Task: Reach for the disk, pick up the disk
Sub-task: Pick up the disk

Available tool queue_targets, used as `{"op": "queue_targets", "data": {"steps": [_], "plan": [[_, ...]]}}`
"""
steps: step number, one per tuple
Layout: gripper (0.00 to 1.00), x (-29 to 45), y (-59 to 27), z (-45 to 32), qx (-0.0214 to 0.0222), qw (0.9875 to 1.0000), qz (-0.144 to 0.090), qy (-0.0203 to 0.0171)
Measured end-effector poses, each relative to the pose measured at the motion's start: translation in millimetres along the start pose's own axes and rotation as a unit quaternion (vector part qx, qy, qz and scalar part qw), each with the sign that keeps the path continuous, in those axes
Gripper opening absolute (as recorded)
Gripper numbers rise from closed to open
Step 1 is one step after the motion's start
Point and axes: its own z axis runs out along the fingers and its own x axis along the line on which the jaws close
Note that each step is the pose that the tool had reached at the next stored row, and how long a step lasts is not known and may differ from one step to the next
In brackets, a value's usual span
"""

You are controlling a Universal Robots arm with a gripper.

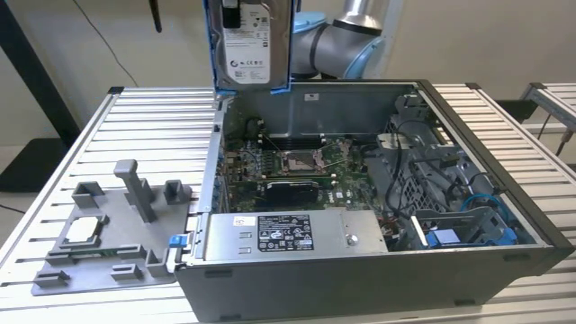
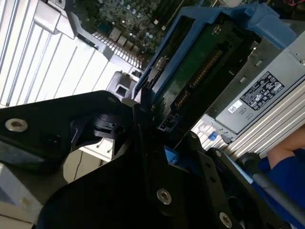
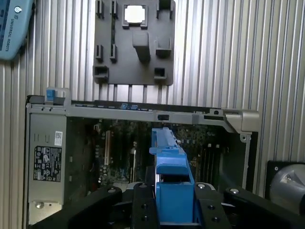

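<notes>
One worktop: a ribbed, silver slatted worktop (image 1: 135,128) carries an open computer case (image 1: 378,270) and, beside it, a grey holder plate (image 1: 99,260) with upright pegs.
Room: pale wall behind; a second slatted surface (image 1: 549,101) stands at the exterior view's right edge.
Case: directly under the tool, lid off, green circuit board (image 1: 288,169) showing, a grey box with a black-and-white label (image 1: 288,233) along its near side.
Chip: a small square silver chip (image 3: 135,14) lies on the plate.
Disk: the disk (image 1: 247,47) hangs upright above the case's back wall, clear of it; silver-grey face with a white printed label, blue frame on the edges. In the second wrist view its green underside (image 2: 200,62) shows.
Tool: the tool (image 3: 174,210) is closed on the disk's blue frame, black fingers (image 3: 143,205) on either side.
Arm: grey jointed arm (image 1: 347,40) behind the disk.
</notes>
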Motion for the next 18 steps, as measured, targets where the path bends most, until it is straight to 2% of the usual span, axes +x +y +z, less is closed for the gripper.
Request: {"op": "queue_targets", "data": {"steps": [1,3,13,18], "plan": [[0.00,0.4,-11.1,-6.5,0.0000,1.0000,0.000,-0.0001],[0.00,0.6,-16.0,-7.0,-0.0004,1.0000,0.000,0.0000],[0.00,2.1,-52.2,-8.4,-0.0049,1.0000,0.000,-0.0001],[0.00,2.7,-65.4,-8.8,-0.0061,1.0000,0.000,-0.0002]]}}
